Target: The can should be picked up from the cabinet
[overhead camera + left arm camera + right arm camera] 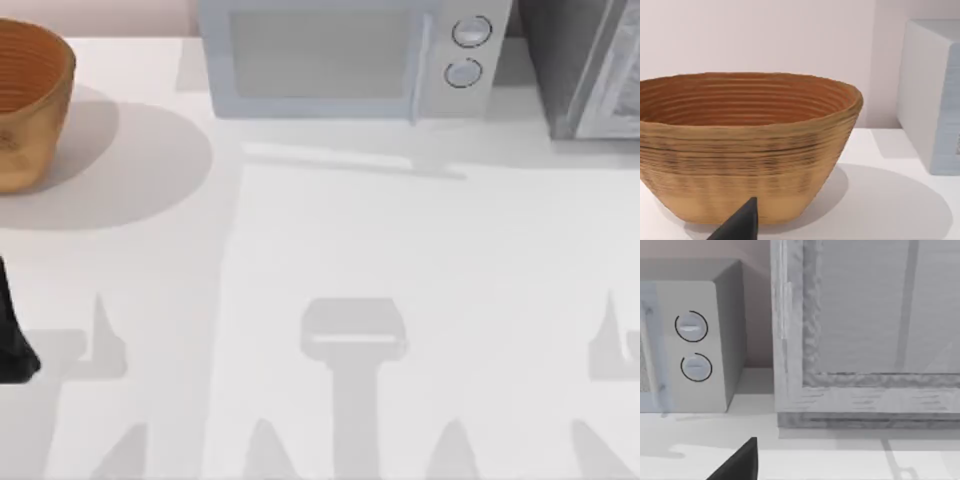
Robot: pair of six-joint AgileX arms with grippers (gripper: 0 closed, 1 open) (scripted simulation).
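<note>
Jaws cannot be judged open or closed. No can is seen; presumably it sits inside the cabinet ahead of the right gripper. Approach is pending; the cabinet must be reached first.

A woven basket, tan outside and reddish-brown within, stands upright on the white worktop and casts a soft shadow to one side. A dark fingertip of the left claw pokes in just before its base. Well apart stands the microwave's pale grey side, against a plain wall.
</note>
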